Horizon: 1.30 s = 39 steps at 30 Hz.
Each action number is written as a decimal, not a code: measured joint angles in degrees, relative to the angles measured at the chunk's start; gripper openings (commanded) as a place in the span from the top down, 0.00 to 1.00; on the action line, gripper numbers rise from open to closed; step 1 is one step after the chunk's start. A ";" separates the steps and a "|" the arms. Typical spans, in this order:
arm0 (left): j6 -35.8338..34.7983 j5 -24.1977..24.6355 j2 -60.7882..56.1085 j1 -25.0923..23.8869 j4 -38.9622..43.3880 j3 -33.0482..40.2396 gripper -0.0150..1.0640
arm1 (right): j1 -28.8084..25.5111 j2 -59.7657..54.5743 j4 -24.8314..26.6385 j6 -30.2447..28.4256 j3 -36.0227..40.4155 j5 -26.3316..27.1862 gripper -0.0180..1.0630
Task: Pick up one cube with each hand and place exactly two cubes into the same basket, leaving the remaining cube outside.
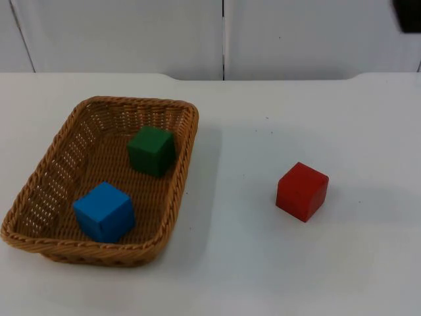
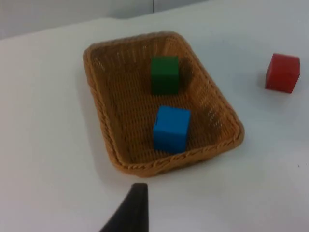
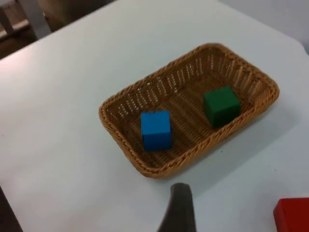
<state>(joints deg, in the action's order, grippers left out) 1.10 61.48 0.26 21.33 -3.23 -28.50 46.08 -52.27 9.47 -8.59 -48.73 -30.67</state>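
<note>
Both grippers hang above the scene, each looking down on the table from its own wrist camera: the left gripper (image 2: 130,210) shows one black fingertip just short of the basket's near rim, and the right gripper (image 3: 179,209) shows one dark fingertip over bare table between the basket and the red cube. Whether either pair of fingers is spread or pressed together cannot be told, and neither carries anything that can be seen.

Largest in the scene is the white table top (image 1: 263,263), which runs back to the grey partition wall (image 1: 118,33). On the table's left half sits the rectangular woven wicker basket (image 1: 191,135), tan-brown, with sloping open-weave sides and a braided rim.

Two cubes lie inside it, apart from each other. The blue wooden cube (image 1: 104,211) rests on the basket floor at the end nearer the camera, close to the front rim. The green wooden cube (image 1: 152,150) sits toward the far end, close to the right-hand side wall.

The red wooden cube (image 1: 302,191) stands alone on the bare table to the right, well apart from the basket and outside it.
</note>
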 measured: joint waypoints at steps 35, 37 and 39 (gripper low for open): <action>0.00 0.11 0.00 0.00 0.00 0.00 0.04 | 0.10 52.06 -9.47 10.38 15.52 -28.43 0.39; 0.00 0.11 0.00 0.00 0.00 0.00 0.04 | 0.09 52.06 -9.08 9.22 16.03 -30.11 0.39; 0.00 0.11 0.00 0.00 0.00 0.00 0.04 | 0.09 52.06 -9.08 7.92 17.53 -30.50 0.39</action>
<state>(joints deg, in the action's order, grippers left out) 1.10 61.60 0.26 21.33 -3.23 -28.50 46.17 -0.22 0.39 -0.67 -31.20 -61.17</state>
